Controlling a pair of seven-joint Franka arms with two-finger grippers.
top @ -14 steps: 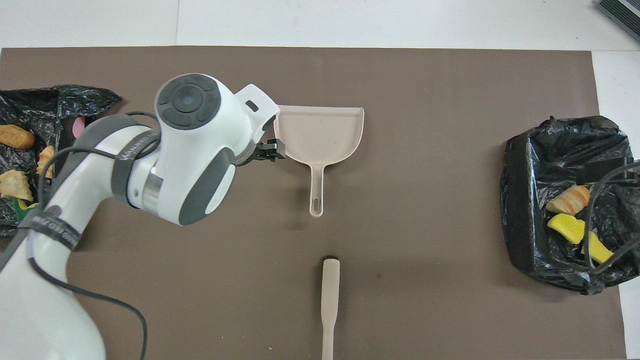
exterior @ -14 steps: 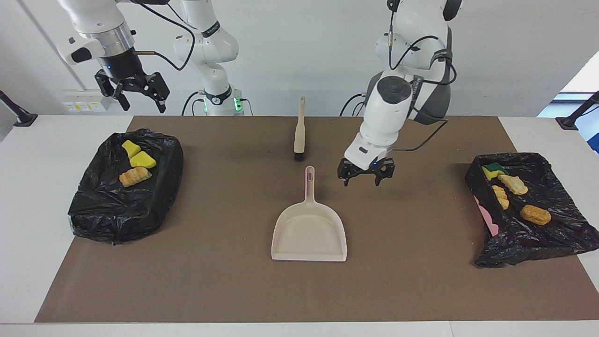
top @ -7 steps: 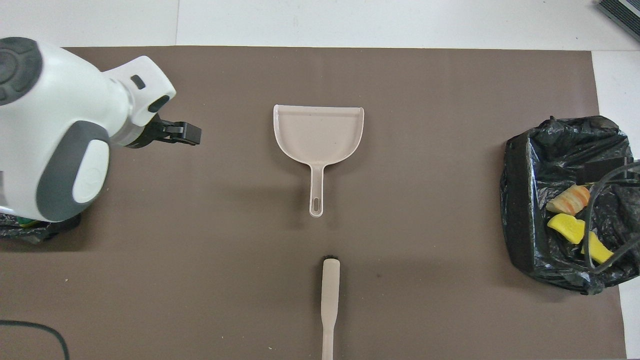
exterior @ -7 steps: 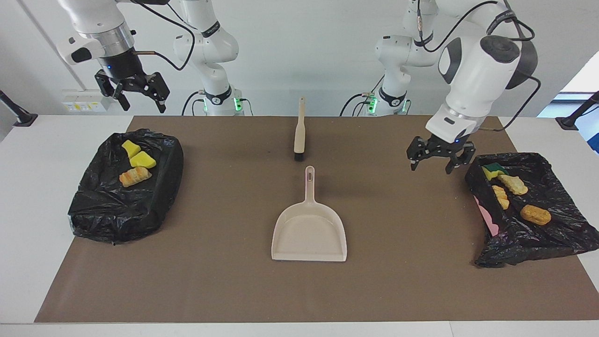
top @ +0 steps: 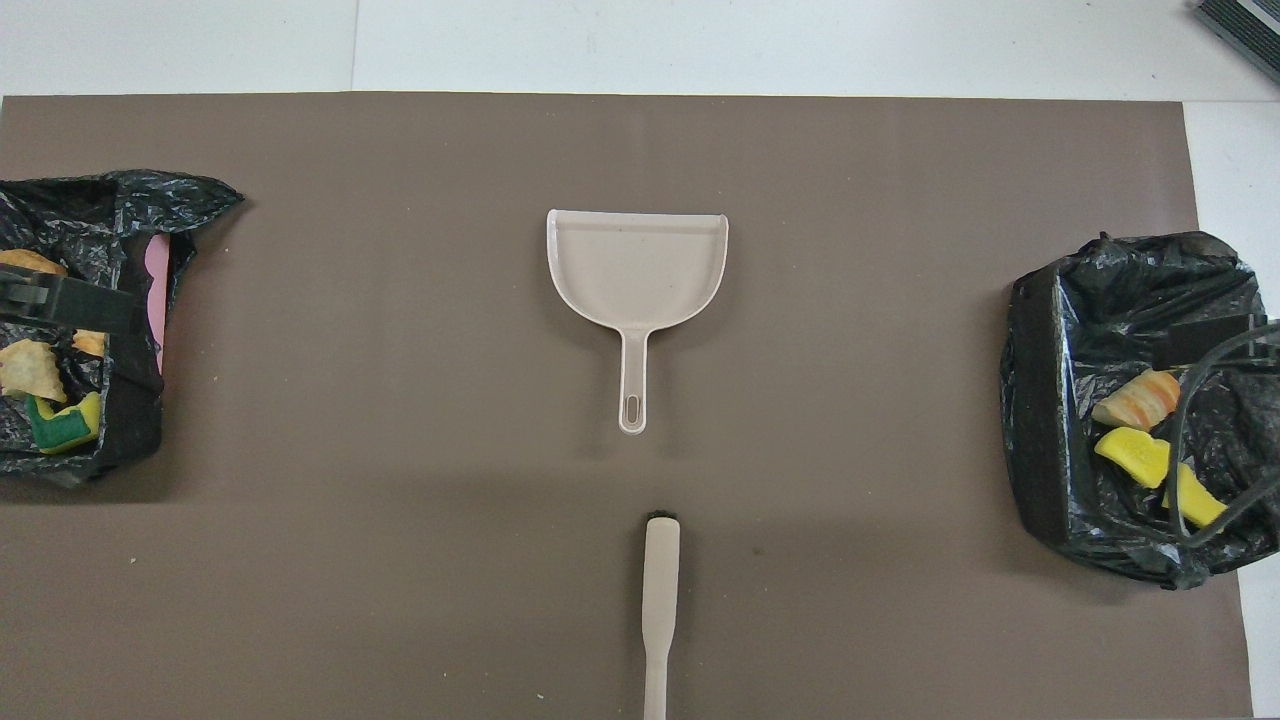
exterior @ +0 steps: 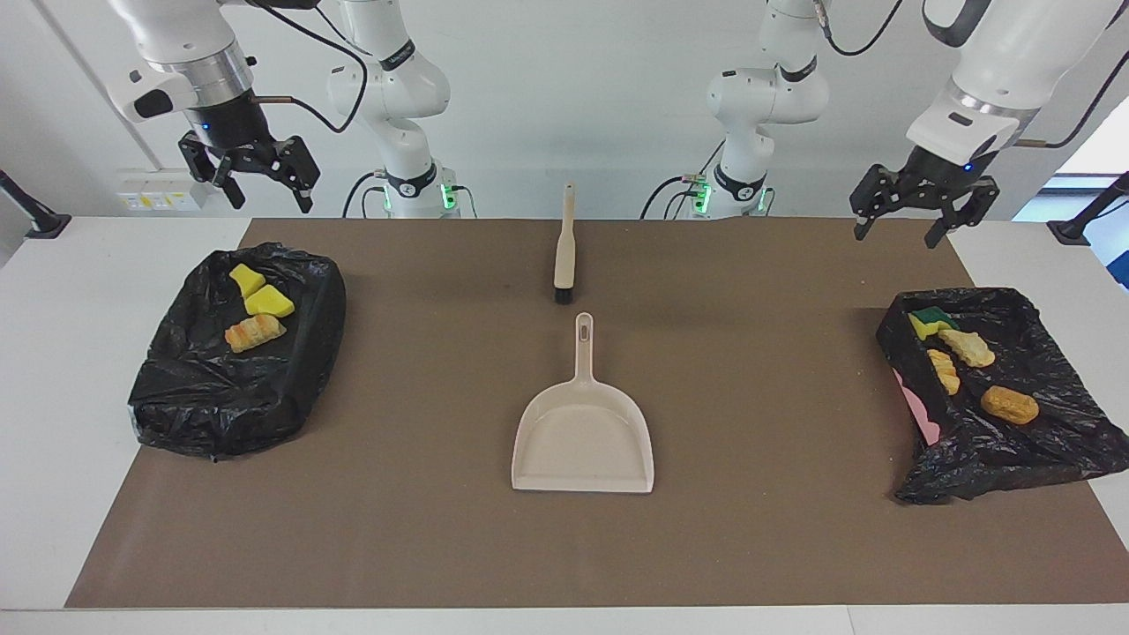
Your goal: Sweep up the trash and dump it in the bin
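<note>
A brown mat (exterior: 441, 423) covers the white desk (exterior: 53, 353). A white wall socket strip (exterior: 159, 201) sits on the wall past the right arm's end.

Two glossy white arms with grey joint bands are trailing black cables, green lights are glowing at their bases, and a black left gripper (exterior: 911, 212) and right gripper (exterior: 261, 183) are showing small blue lights.

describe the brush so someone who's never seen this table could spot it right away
Start at the brown mat that covers the table's middle and find the beige dustpan at its centre. In line with the dustpan's handle, nearer to the robots, lies the brush. It is the only slim beige stick, with dark bristles at the end that faces the dustpan.
</note>
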